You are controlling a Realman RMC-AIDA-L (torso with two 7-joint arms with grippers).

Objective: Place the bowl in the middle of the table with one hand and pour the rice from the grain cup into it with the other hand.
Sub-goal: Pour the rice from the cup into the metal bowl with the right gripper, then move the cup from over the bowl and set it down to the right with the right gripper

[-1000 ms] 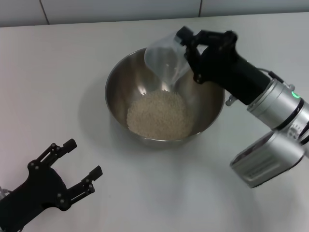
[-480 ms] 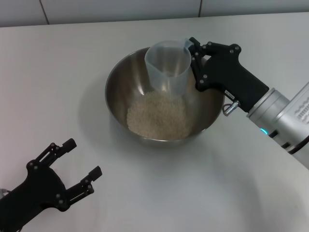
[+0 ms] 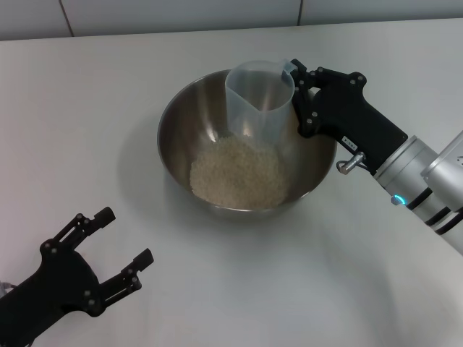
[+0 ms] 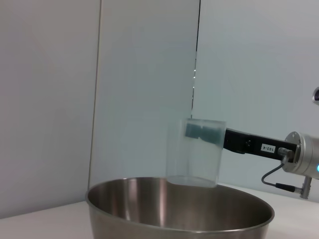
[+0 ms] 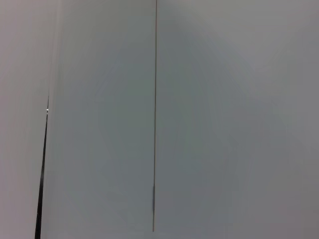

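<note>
You've got the stainless-steel bowl [image 3: 246, 155] sitting mid-table on the white table [image 3: 87, 130], with a loose heap of rice [image 3: 237, 173] in its bottom. Your right gripper [image 3: 295, 90] comes in from the right, fingers pinching the clear grain cup [image 3: 259, 101] by its right side. The cup is upright, mouth up, hanging above the far half of the bowl; in the left wrist view its base [image 4: 192, 180] sits just above the bowl rim [image 4: 179, 216]. The cup looks empty. Your left gripper [image 3: 119, 253] is parked near-left, well apart from the bowl, fingers spread, holding nothing.
</note>
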